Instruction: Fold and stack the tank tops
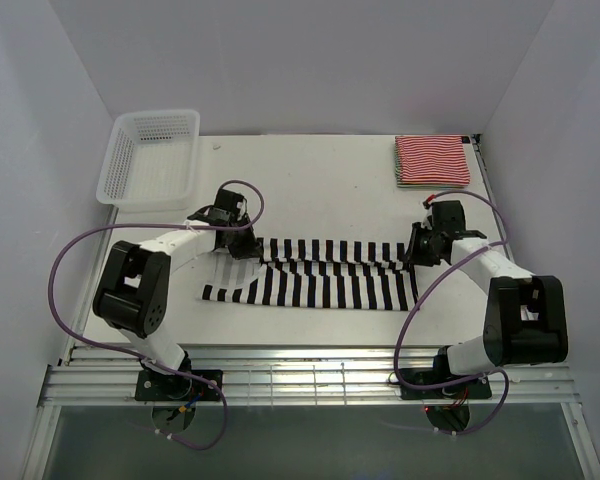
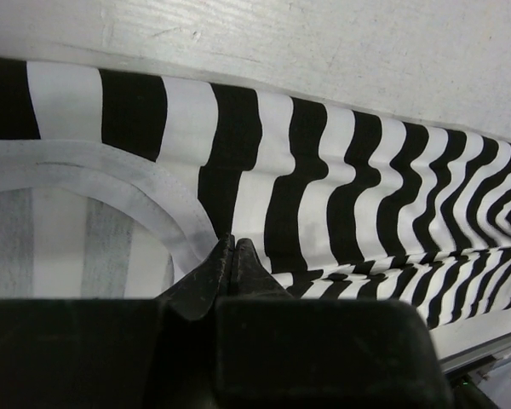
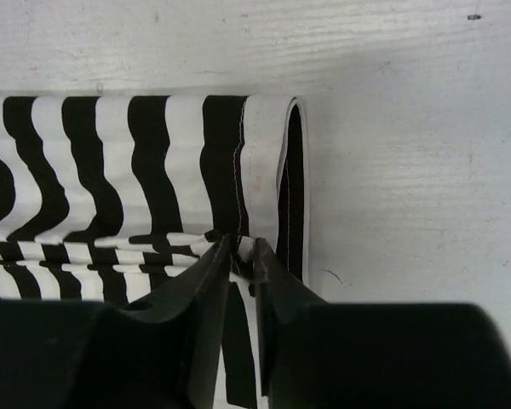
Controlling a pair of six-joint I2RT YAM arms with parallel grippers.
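The black-and-white broad-striped tank top (image 1: pixel 320 272) lies stretched across the table's middle, its far long edge folded toward the near one. My left gripper (image 1: pixel 242 243) is at its left end, shut on the cloth beside the white-bound armhole (image 2: pixel 111 183); the tips (image 2: pixel 232 243) meet with no gap. My right gripper (image 1: pixel 416 255) is at the right end. Its jaws (image 3: pixel 243 247) stand slightly parted, with a small fold of the striped cloth (image 3: pixel 111 153) between the tips. A red-and-white thin-striped tank top (image 1: pixel 433 160) lies folded flat at the back right.
A white plastic mesh basket (image 1: pixel 150 155) stands at the back left corner. White walls close in the table on the left, the right and the back. Purple cables loop from both arms near the front edge.
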